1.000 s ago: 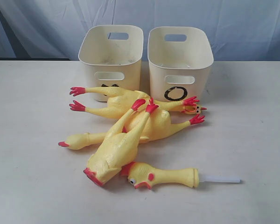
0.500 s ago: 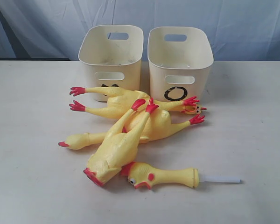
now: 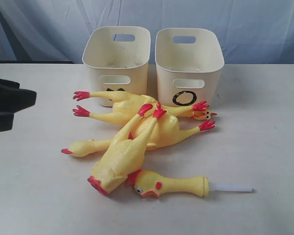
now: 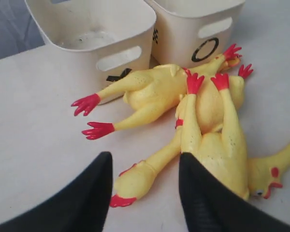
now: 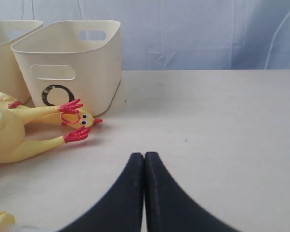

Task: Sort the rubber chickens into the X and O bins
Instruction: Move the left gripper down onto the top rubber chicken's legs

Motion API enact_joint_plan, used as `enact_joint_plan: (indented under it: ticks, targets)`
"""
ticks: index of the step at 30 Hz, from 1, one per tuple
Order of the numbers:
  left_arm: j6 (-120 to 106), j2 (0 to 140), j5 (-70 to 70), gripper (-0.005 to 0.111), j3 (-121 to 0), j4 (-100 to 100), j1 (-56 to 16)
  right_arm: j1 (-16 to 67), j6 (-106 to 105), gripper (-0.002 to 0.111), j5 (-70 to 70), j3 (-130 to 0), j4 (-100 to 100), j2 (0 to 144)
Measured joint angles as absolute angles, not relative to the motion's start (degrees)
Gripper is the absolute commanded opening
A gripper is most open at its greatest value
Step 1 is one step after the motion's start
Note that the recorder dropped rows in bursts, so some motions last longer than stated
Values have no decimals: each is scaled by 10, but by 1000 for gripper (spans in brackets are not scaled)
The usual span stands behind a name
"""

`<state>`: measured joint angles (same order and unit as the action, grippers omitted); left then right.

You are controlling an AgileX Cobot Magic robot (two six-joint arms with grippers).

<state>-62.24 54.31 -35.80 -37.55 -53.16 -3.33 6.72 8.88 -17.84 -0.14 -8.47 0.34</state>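
Newly, the left arm point(image 3: 7, 103) is seen at the left edge of the exterior view, where only bare tabletop point(image 3: 264, 147) was shown half a second ago. The left gripper point(image 4: 144, 162) is seen with its jaws spread and nothing between them. They are pointed over the near side of the pile, above the beak end of one long chicken point(image 4: 135, 180). The right gripper point(image 5: 144, 155) is held high over open tabletop with its jaws pressed together on nothing, well apart from the pile.

The rubber chickens point(image 3: 137, 132) are not found to have shifted across the three exterior pictures. Several long ones lie crossed over each other in front of the bins, and the short head-and-neck piece point(image 3: 174, 185) lies just beside them, its white tube point(image 3: 232, 188) pointing away from the pile. From this it is judged that the sorting has not yet begun and that a first pick by the left arm is being set up.

The X bin point(image 3: 137, 81) and the O bin point(image 3: 206, 78) stand side by side behind the pile. The X mark is largely hidden by a chicken's legs. No chicken is seen in either bin. The floor of the X bin is shown bare apart from a few dark specks. The O bin's inside is visible only in part, and nothing is seen there.
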Motion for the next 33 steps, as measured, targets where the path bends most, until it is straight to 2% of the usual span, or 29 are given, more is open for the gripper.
enact_joint_plan:
  ticks: [8, 18, 24, 33]
  targets:
    - [-662, 633, -347, 64, -381, -527, -93, 67, 89, 0, -178, -1, -85, 3]
    - [-681, 753, -256, 75, -387, -573, -215, 67, 89, 0, -178, -1, -85, 3]
    - [-682, 819, -214, 76, -419, -602, -266, 67, 89, 0, -178, -1, -85, 3]
    - [-682, 910, -171, 76, -512, -617, -286, 67, 89, 0, -178, -1, -85, 3]
